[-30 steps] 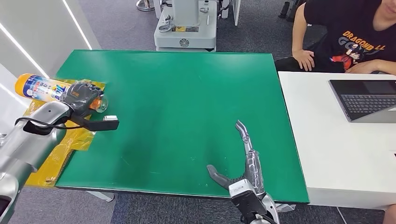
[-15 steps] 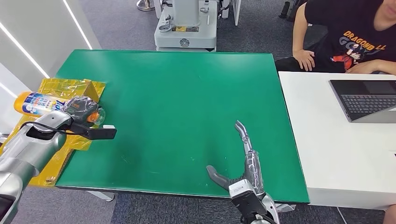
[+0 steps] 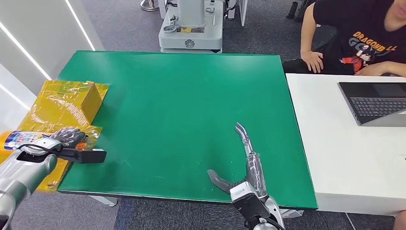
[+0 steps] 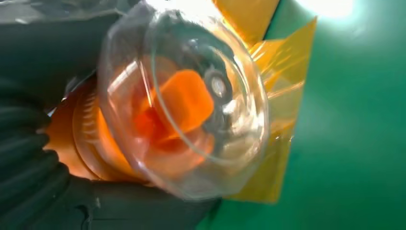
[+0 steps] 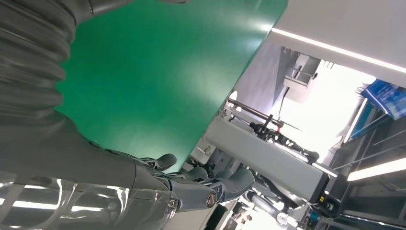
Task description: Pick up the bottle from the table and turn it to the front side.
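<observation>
My left hand (image 3: 69, 136) grips the bottle (image 3: 21, 139), an orange one with a blue and white label, lying sideways at the table's near left edge over the yellow wrapping. Up close, the left wrist view looks onto the bottle's clear cap (image 4: 191, 100) with the orange nozzle inside, my dark fingers (image 4: 28, 158) wrapped round the neck. My right hand (image 3: 245, 163) hovers over the green table (image 3: 191, 96) near its front edge, fingers stretched out and thumb apart, holding nothing. Those fingertips (image 5: 215, 189) appear in the right wrist view mostly against the room beyond the table's edge.
A crumpled yellow plastic wrapping with a small box (image 3: 67, 103) lies on the table's left side. A white table (image 3: 330, 139) with a laptop (image 3: 373, 100) stands to the right, where a person (image 3: 359, 36) sits. A grey machine base (image 3: 190, 28) stands beyond the far edge.
My left arm has drawn back and down toward the near left corner, carrying the bottle with it. The right hand has shifted slightly left.
</observation>
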### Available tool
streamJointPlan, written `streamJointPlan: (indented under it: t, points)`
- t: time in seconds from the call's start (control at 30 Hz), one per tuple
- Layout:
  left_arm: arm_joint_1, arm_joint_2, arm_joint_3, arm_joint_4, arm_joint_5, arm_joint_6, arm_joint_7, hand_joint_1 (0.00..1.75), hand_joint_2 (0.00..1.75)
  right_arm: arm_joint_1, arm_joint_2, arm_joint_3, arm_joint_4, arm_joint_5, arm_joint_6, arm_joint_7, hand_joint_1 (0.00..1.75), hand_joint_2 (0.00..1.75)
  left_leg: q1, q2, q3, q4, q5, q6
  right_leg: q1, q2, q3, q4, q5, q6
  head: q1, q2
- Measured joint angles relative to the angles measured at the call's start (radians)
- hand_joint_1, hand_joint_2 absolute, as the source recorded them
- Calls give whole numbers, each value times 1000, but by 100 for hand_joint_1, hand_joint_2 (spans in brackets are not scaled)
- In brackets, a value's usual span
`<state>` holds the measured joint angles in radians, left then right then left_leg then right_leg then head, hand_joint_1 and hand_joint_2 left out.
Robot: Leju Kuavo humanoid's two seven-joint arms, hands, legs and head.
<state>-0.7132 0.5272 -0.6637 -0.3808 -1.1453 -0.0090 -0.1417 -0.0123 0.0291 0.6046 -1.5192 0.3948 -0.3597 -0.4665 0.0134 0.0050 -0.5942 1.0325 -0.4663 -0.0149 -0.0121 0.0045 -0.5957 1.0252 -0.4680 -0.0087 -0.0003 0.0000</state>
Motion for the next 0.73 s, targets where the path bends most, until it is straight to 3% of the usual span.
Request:
streamJointPlan:
  t: [0.23, 0.73]
  points:
    - [44, 2, 17, -2, -31, 147, -76, 175, 175, -15, 0, 0, 9, -18, 25, -11, 0, 175, 0, -2, 1, 0, 0, 0, 0, -3, 1, 0, 0, 0, 0, 0]
    - [-23, -118, 12, -7, -119, 111, -137, 175, 175, -76, 0, 30, 60, -95, 10, -40, 0, 175, -1, -6, 0, 0, 6, -1, 0, -7, 1, 0, 3, -3, 0, 0]
